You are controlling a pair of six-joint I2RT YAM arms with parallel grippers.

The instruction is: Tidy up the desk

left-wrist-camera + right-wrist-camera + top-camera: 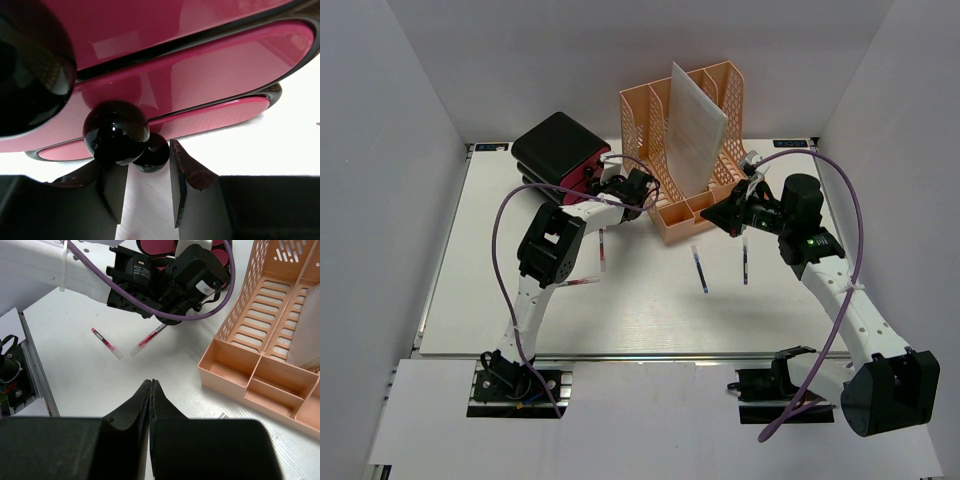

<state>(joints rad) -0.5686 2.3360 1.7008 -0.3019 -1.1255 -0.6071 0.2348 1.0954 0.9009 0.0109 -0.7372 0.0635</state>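
The desk (650, 320) is a white tabletop with metal rails. A black box of glossy magenta drawers (560, 150) stands at its back left. My left gripper (638, 190) is at the box's front. In the left wrist view the left gripper (148, 167) is open, and a small black ball knob (154, 150) of the lower drawer sits between its fingertips, close against the right finger (182, 170). A bigger knob (116, 132) covers the left fingertip. My right gripper (715, 215) (151, 382) hovers shut and empty in front of the orange organizer (695, 150).
The orange organizer (260, 365) holds a white sheet (695, 125) upright, and its front compartments are bare. Two red pens (602, 250) (582, 282) lie left of centre. Two blue pens (700, 270) (745, 262) lie right of centre. Grey walls enclose the desk.
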